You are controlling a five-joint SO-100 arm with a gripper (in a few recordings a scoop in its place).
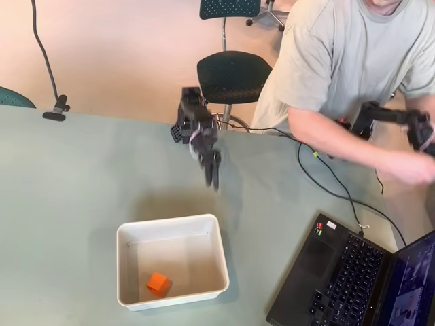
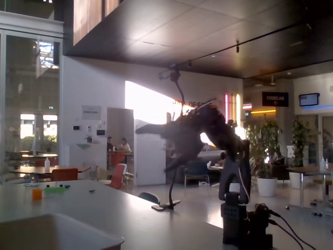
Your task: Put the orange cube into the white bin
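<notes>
The orange cube lies on the floor of the white bin, near its front-left part in the overhead view. In the fixed view the white bin is at the lower left, and its rim hides the cube. My gripper hangs in the air above the table, beyond the bin's far right corner and apart from it. It is blurred by motion. In the fixed view the gripper is a dark silhouette pointing left, with its two jaws spread wide and nothing between them.
An open laptop sits at the table's front right, with a black cable running to it. A person sits behind the table on the right. A black clamp is at the far left edge.
</notes>
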